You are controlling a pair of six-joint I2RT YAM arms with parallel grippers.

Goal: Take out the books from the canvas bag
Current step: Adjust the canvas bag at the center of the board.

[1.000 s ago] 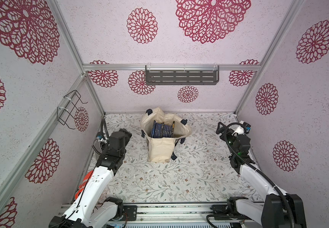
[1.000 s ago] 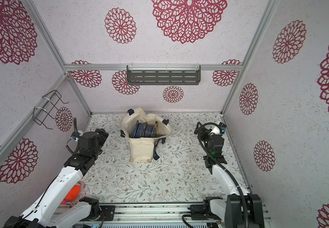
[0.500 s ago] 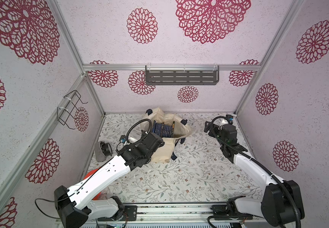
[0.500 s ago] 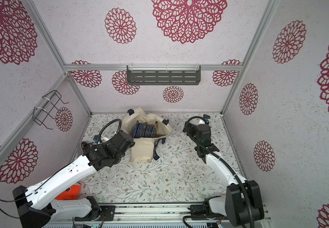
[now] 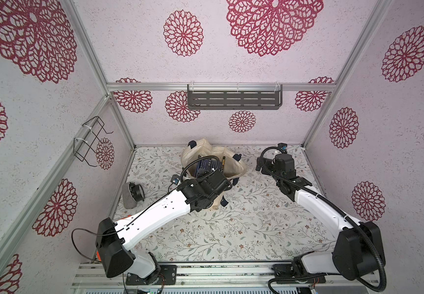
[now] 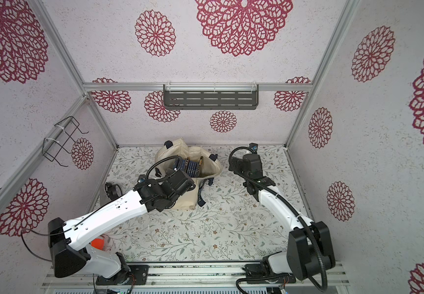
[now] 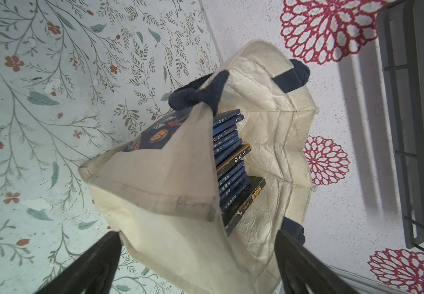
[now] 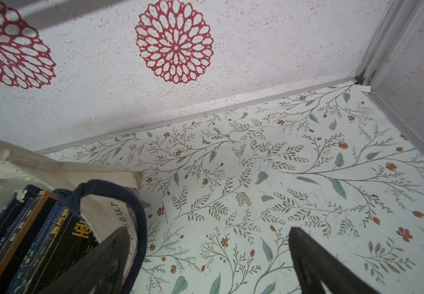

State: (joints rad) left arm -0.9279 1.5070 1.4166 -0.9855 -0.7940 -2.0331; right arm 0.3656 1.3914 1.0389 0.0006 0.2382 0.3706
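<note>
The cream canvas bag (image 5: 234, 165) (image 6: 212, 168) stands at the back middle of the floral table, its mouth open and navy handles hanging. Several dark-blue books (image 5: 209, 165) (image 6: 193, 166) stand spine-up inside. In the left wrist view my left gripper (image 7: 197, 234) is open just in front of the bag (image 7: 155, 178). The bag's cloth lies between its fingers, and the books (image 7: 231, 157) lie beyond. My right gripper (image 8: 208, 229) (image 5: 258, 165) is open over bare table beside the bag's right side. One of its fingers is next to a navy handle (image 8: 139, 216) and the books (image 8: 27, 229).
A grey round object (image 5: 132, 194) lies by the left wall. Something orange (image 6: 97, 243) sits under the left arm near the front. A grey shelf (image 5: 234, 100) hangs on the back wall and a wire rack (image 5: 91, 141) on the left wall.
Both arms left the side walls. The left arm swung across to the bag's front. The right arm moved in toward the bag's right side. Both grippers stayed open.
</note>
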